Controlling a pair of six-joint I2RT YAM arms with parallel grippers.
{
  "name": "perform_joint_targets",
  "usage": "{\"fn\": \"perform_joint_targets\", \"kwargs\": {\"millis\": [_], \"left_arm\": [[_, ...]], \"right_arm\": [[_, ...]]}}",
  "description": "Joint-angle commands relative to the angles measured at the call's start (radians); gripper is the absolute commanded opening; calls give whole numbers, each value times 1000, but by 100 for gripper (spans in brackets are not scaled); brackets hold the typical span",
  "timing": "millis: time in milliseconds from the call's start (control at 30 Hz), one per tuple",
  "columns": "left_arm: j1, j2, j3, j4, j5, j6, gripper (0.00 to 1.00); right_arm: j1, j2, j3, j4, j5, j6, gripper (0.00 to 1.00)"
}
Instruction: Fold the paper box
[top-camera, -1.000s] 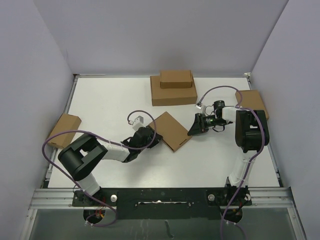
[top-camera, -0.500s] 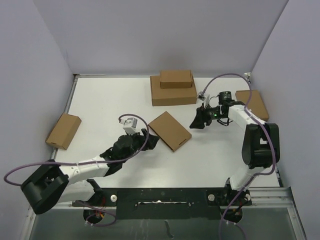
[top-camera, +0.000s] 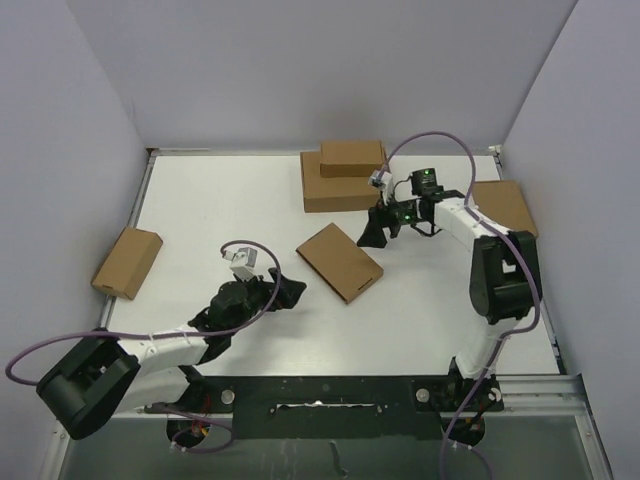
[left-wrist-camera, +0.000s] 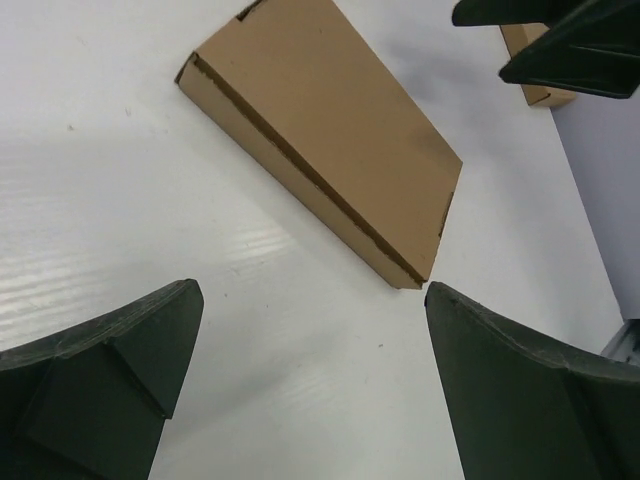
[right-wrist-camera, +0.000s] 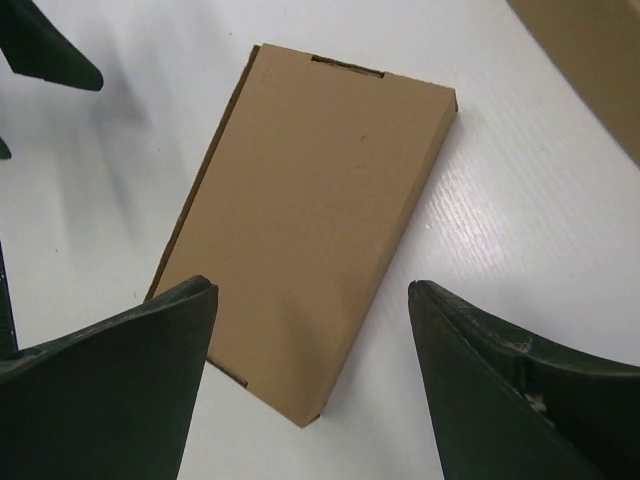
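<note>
The paper box (top-camera: 340, 262) lies closed and flat on the white table, a plain brown rectangle turned at an angle. It fills the upper part of the left wrist view (left-wrist-camera: 320, 130) and the middle of the right wrist view (right-wrist-camera: 320, 210). My left gripper (top-camera: 292, 290) hovers just off the box's near left corner, open and holding nothing (left-wrist-camera: 310, 292). My right gripper (top-camera: 371, 238) hangs above the box's far right corner, also open with nothing held (right-wrist-camera: 310, 288). Neither gripper touches the box.
A wide brown box (top-camera: 345, 188) with a smaller box (top-camera: 352, 157) on top stands at the back. Another brown box (top-camera: 127, 262) sits at the left edge and one (top-camera: 505, 205) at the right edge, behind the right arm.
Both grippers have opened and drawn away from the paper box: the left one back toward the near left, the right one toward the back. The box now lies free.
</note>
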Motion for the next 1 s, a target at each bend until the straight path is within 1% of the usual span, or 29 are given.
{"fn": "perform_joint_targets", "kwargs": {"millis": [0,67,200,367,467,633,800,900,967], "left_arm": [[16,115,4,215,73,-132,93],[26,179,17,254,99,-168,92],[47,289,23,348,124,-223,87],[67,392,58,388,158,-255,83],[67,438,82,386,134,-270,81],[69,497,158,333,86,-271,80],[68,546,256,221,33,-312,80],[69,575,295,172,15,-333,73],[71,596,316,146,11,-349,66]], "right_arm": [[11,122,109,-35,35,132,78],[8,179,134,-45,44,152,77],[8,242,156,-59,44,180,73],[10,304,167,-87,-9,205,62],[11,325,164,-94,-47,222,57],[17,333,145,-88,-65,232,51],[24,330,136,-81,-68,242,48],[29,330,130,-79,-70,245,47],[31,331,130,-78,-70,246,46]]}}
